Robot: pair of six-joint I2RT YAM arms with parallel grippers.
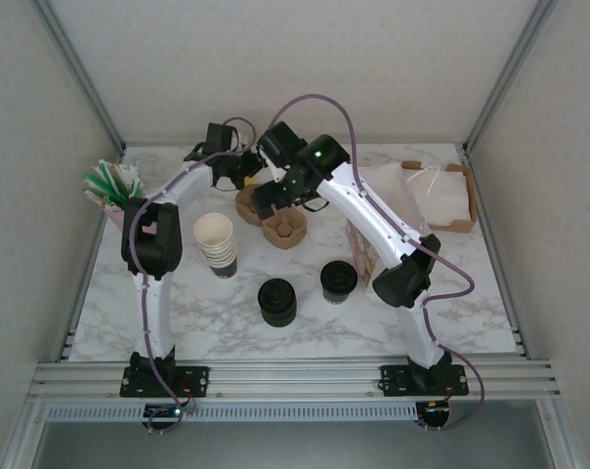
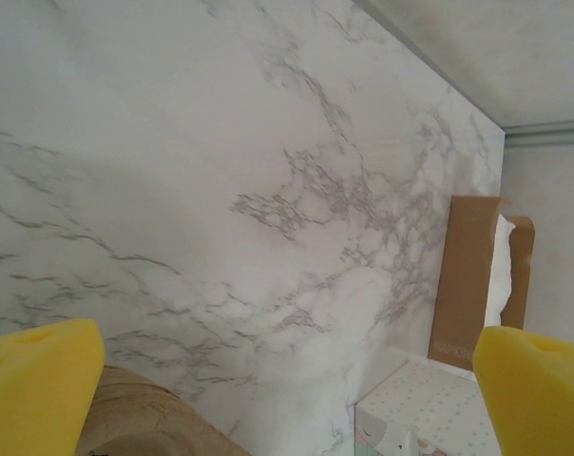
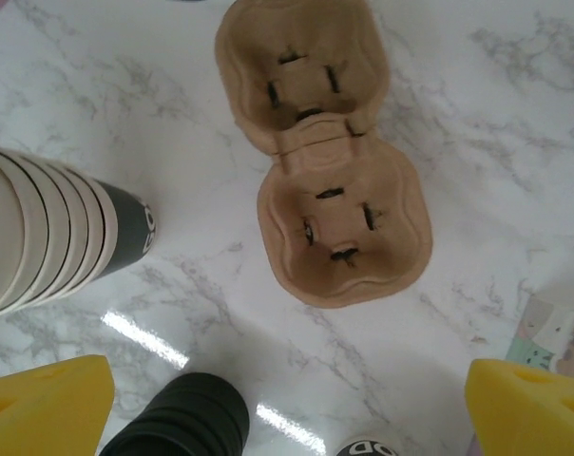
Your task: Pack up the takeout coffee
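Observation:
The takeout coffee (image 1: 339, 280), a small cup with a black lid and dark lower body, stands upright at mid-table, right of centre. A sliver of the takeout coffee (image 3: 368, 448) shows at the bottom edge of the right wrist view. A brown two-cup cardboard carrier (image 1: 285, 230) lies behind it, its pockets empty (image 3: 344, 228). My right gripper (image 1: 272, 200) hovers open above the carrier, yellow fingertips (image 3: 45, 404) wide apart, holding nothing. My left gripper (image 1: 238, 172) is open at the carrier's far end, with the carrier's edge (image 2: 144, 418) beside its left fingertip (image 2: 35, 380).
A stack of lidless cream cups (image 1: 217, 244) stands left of centre and a stack of black lids (image 1: 276, 301) in front. A patterned box (image 1: 359, 249) sits right of the carrier. A napkin box (image 1: 440, 193) is at the back right, green straws (image 1: 112, 184) at the far left.

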